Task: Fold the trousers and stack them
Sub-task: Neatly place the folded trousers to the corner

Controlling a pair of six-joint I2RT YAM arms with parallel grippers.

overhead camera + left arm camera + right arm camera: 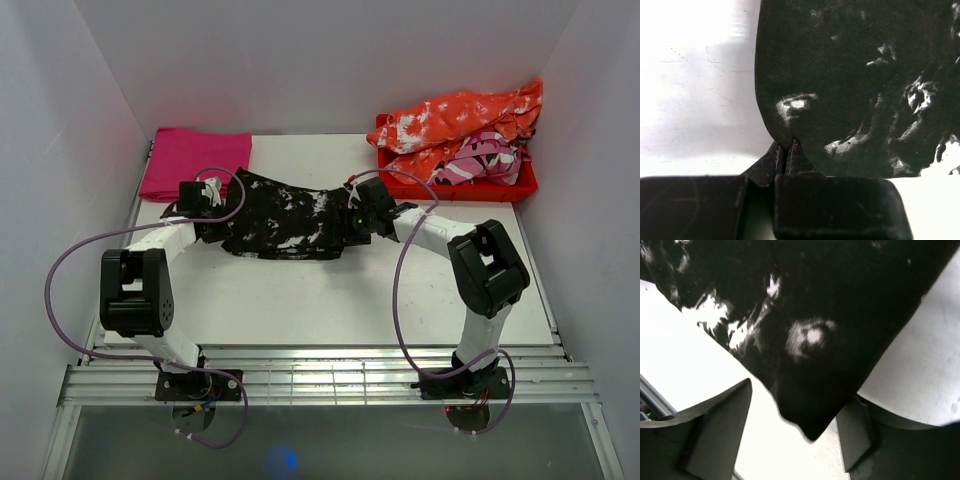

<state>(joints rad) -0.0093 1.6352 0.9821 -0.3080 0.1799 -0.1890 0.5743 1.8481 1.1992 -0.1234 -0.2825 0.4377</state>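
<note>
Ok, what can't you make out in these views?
- Top view: jaws of left gripper and right gripper, black against the trousers.
- Left wrist: trousers' far side, cut off by frame edges.
- Right wrist: whether the trousers corner touches the table; depth unclear.
- Top view: bin contents under the orange garment.

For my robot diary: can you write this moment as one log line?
trousers: lying between both hands | left hand: shut on trousers edge | right hand: open, trousers corner between fingers
</note>
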